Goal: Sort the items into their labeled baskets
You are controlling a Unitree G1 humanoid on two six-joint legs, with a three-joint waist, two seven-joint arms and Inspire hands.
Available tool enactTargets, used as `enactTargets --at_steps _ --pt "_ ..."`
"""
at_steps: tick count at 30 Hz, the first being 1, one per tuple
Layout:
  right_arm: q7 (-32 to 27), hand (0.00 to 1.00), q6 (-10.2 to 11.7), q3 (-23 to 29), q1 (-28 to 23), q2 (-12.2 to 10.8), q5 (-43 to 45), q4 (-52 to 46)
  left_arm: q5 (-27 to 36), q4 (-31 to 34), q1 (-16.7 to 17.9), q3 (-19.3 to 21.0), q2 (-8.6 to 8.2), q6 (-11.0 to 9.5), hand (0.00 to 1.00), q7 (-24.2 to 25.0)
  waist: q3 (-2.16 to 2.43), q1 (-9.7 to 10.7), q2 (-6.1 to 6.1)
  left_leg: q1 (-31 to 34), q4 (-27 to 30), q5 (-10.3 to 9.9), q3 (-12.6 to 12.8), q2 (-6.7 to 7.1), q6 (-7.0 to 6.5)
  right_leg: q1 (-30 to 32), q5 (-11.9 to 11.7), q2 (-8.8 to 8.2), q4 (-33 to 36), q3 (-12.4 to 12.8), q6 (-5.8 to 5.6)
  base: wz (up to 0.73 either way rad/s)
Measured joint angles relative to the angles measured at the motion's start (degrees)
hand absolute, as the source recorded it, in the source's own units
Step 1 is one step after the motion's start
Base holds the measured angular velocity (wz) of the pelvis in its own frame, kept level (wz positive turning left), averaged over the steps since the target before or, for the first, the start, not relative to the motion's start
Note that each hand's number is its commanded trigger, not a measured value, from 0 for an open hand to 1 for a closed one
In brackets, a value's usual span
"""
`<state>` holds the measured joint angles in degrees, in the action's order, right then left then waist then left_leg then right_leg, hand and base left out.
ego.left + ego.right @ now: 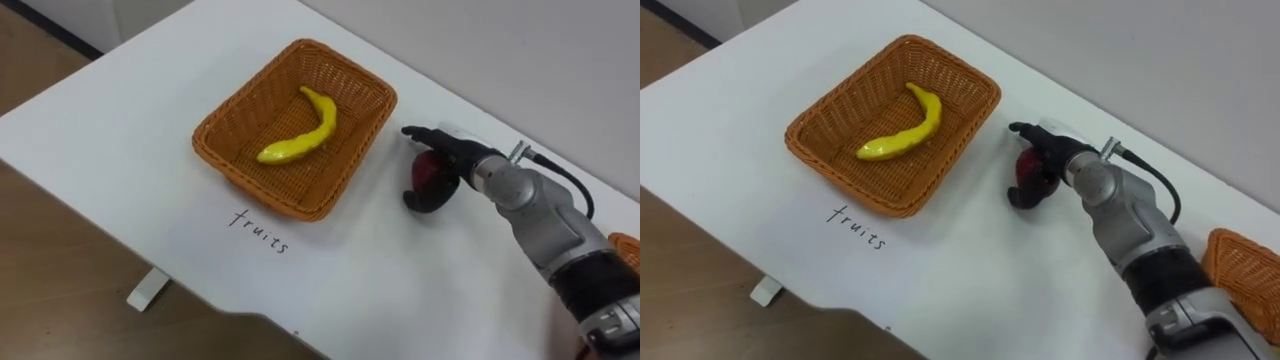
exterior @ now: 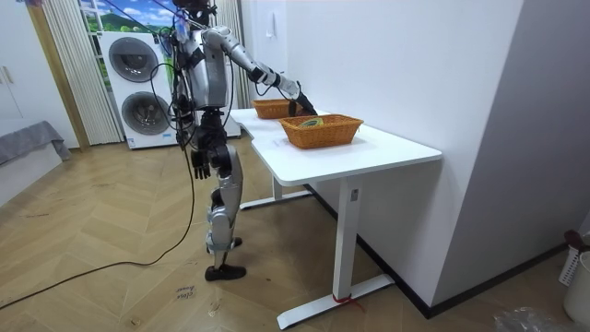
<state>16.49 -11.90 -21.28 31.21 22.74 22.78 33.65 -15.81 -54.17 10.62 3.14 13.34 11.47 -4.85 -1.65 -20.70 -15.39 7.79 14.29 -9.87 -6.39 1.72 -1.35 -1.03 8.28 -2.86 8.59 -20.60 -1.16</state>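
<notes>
Head-camera views: your right hand (image 1: pixel 452 156) reaches in from the right over the white table (image 1: pixel 120 150), its fingers and thumb spread open around a dark red fruit (image 1: pixel 429 174), so you can read this hand as open. The fruit sits low over the tabletop, just to the right of the wicker basket (image 1: pixel 262 186) and apart from its rim; you cannot tell whether it touches the table. A yellow banana (image 1: pixel 300 140) lies inside this basket, running slantwise from its near left to its far right. A handwritten word (image 1: pixel 258 230) is on the tabletop just in front of the basket's near side. At the right edge of the view you see the corner of a second wicker basket (image 1: pixel 628 248), well apart from the first. Room view: the robot stands upright on the wood floor beside the table, on the room view's left, with its right arm stretched out over the tabletop between the two baskets. Your left hand (image 2: pixel 199 164) hangs at the robot's side below table height; it is open. Two stacked washing machines (image 2: pixel 138 83) stand behind the robot.
</notes>
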Motion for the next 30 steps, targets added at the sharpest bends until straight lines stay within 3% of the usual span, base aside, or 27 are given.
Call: enactTargets --at_steps 30 --pt "1.23 0.00 0.64 0.04 1.09 0.20 -1.77 1.39 -0.01 -0.84 -1.47 0.08 0.71 -0.60 0.00 0.08 -0.19 0.02 -0.28 -0.04 0.20 0.01 -0.07 0.02 0.01 -0.04 0.00 0.00 0.00 0.06 0.00 0.00"
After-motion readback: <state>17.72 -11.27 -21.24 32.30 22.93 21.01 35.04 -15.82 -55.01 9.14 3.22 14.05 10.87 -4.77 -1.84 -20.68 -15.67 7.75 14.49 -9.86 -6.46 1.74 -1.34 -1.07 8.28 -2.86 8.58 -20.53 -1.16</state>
